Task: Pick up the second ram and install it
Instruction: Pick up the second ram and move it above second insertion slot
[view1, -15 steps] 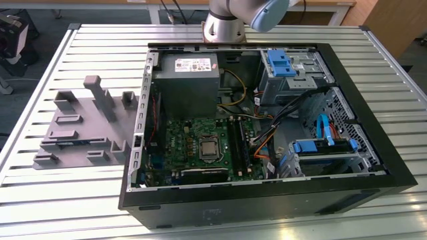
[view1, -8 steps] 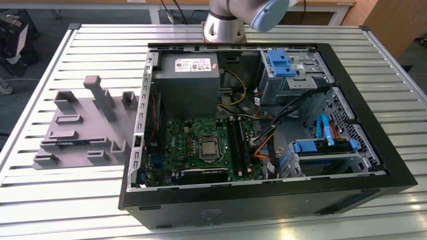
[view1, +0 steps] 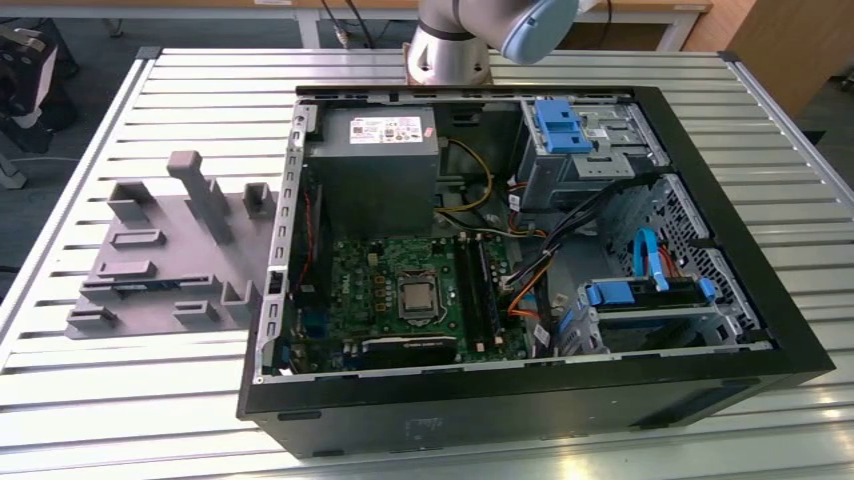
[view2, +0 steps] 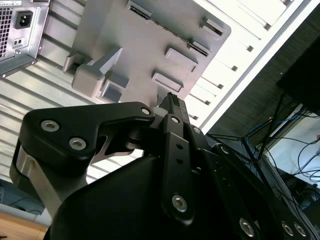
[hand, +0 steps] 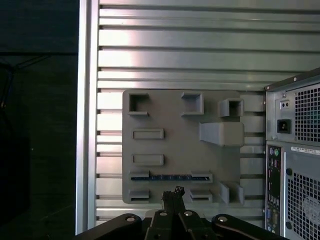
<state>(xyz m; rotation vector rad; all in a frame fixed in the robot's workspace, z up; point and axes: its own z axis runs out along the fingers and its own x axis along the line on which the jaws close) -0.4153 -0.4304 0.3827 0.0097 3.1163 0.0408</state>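
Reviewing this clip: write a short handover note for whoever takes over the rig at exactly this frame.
Gripper: shut, holding nothing, pointed toward the grey fixture and apart from it.
Second ram: sits in a long slot of the grey fixture, on the table beside the open computer case. Nothing touches it.
Done: no part of the pick; the ram is not yet grasped.
Left: the whole job, grasping the ram and seating it in the motherboard slots.

Black claw (hand: 173, 191) in the first wrist view, slim fingertips together, linkage arms splayed either side.
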